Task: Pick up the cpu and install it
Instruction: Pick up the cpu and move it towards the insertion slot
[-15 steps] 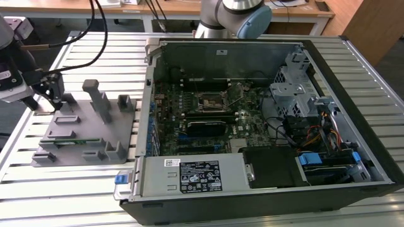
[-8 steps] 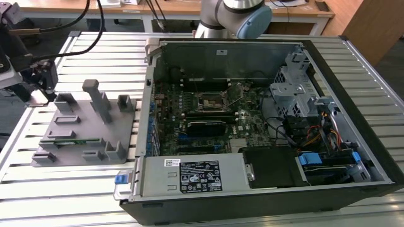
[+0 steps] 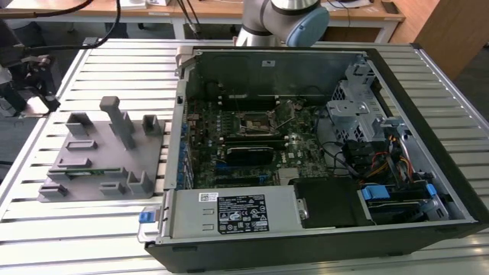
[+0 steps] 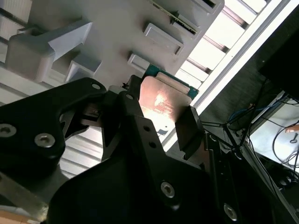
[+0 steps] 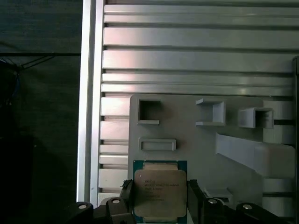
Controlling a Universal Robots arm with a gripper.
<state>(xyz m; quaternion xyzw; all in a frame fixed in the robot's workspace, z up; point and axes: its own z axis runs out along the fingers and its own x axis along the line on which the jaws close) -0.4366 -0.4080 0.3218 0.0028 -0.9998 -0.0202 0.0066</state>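
We see the black gripper (image 5: 160,186) grasping the cpu (image 5: 160,198), with one finger (image 5: 126,196) pressed against each of two opposite sides. In both wrist views the chip's shiny silver top faces the camera, and a thin green rim shows around it. The cpu is out past a corner of the grey holder block (image 5: 187,128), clear of its small square pockets. It does not rest on the block but hangs in the air, well above the table.

In the exterior view, the holder block lies on the slatted metal table (image 3: 114,57) at the exterior view's left. A thin green memory stick (image 3: 88,170) lies in a slot on its near side. Just beside the block, to the exterior view's right, lies an open computer case (image 3: 428,172). A square socket (image 3: 256,121) sits near the middle of the circuit board (image 3: 306,143) inside it. The robot arm (image 3: 283,20) rises at the far side, behind the case.
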